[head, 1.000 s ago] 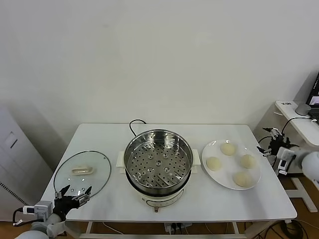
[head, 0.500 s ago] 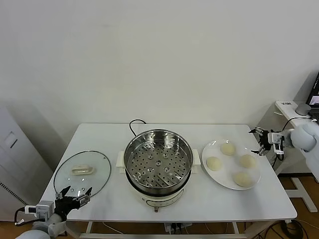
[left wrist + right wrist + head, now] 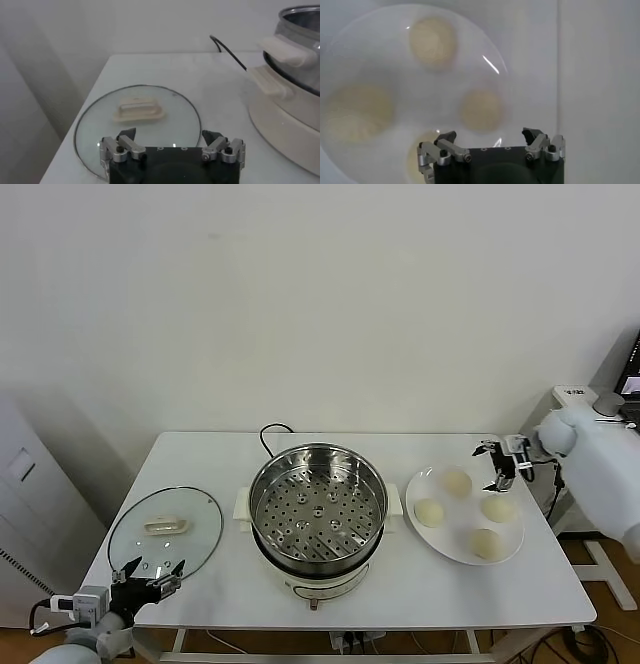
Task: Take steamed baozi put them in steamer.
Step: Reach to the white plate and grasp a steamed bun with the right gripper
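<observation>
Several cream-white steamed baozi (image 3: 456, 482) lie on a flat white plate (image 3: 443, 542) at the right of the table. The steel steamer (image 3: 318, 509) stands in the middle, its perforated tray bare. My right gripper (image 3: 497, 466) hovers open above the plate's far right part, nothing between its fingers. In the right wrist view it (image 3: 489, 134) hangs over the plate (image 3: 395, 75), with one baozi (image 3: 481, 110) just ahead of the fingertips and another (image 3: 432, 40) beyond. My left gripper (image 3: 150, 572) waits open at the table's front left corner.
A round glass lid (image 3: 166, 532) with a cream handle lies flat at the left, just ahead of the left gripper (image 3: 170, 134). The steamer's black cord (image 3: 270, 432) runs off behind it. A side table (image 3: 600, 419) stands beyond the right edge.
My right gripper has swung in from beyond the table's right edge, leftward to above the plate. The left arm has stayed put.
</observation>
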Motion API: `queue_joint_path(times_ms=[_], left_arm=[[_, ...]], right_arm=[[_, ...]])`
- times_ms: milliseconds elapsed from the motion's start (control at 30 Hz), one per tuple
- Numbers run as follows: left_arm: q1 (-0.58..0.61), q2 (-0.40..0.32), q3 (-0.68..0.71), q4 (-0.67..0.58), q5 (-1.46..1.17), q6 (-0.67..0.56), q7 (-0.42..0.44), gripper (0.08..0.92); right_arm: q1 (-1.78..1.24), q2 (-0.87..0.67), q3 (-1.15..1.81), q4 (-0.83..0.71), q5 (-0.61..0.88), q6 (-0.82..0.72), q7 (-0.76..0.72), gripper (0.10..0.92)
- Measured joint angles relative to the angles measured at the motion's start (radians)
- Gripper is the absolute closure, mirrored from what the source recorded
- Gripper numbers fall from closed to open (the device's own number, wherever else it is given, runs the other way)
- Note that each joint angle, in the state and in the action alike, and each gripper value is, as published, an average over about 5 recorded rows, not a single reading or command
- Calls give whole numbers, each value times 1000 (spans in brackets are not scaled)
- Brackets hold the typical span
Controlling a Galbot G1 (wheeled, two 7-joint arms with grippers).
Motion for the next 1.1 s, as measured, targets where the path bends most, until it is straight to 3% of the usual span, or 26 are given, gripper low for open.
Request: queue_joint_path(times_ms=[567,700,967,1100], left_arm=[[12,-7,-4,-17,0,-2,2,177],[12,-7,-4,-18,0,-2,2,177],[13,-9,-3,-18,0,-3,2,177],[12,-9,-4,-18,-1,-4,2,177]], right_arm=[[-4,147,55,-166,-157,-25,75,210],[-4,157,75,-185,-179,-36,83,270],[-4,164,104,-198,-196,-44,75,470],[-4,166,113,-198,-200,-45,68,520]])
